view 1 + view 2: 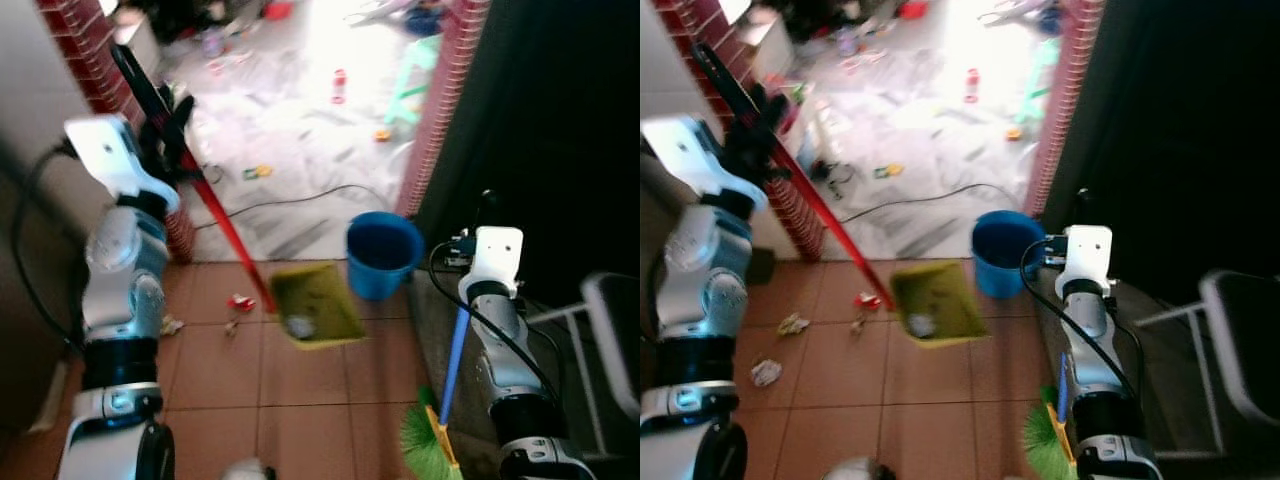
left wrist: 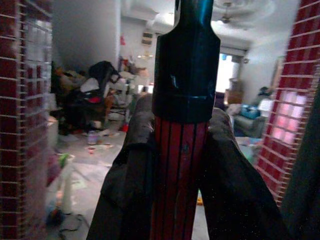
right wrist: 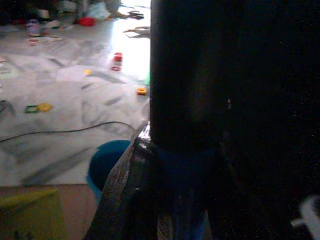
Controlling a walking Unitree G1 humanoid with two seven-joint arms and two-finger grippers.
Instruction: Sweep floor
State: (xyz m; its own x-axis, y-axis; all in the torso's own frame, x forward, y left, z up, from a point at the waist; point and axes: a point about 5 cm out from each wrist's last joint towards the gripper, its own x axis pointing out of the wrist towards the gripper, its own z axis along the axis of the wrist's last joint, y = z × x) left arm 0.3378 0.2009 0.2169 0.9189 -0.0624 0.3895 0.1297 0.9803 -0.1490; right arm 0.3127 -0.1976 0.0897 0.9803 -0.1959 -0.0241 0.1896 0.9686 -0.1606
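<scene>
The left gripper [image 1: 165,125] is clamped around the red-and-black handle [image 1: 215,215] of a yellow dustpan [image 1: 315,303], which hangs tilted just above the brown tiled floor [image 1: 300,400] with a scrap of litter in it, just beside a blue bucket [image 1: 383,253]. The right gripper [image 3: 170,200] grips the blue broom handle [image 1: 455,350], its green bristles [image 1: 425,445] down on the tiles beside the robot. Paper scraps [image 1: 780,345] lie near the dustpan.

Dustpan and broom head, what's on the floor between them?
Only bare brown tile, seen in the left eye view. The dustpan holds a crumpled scrap; the green broom head sits nearer the robot, on its right.
</scene>
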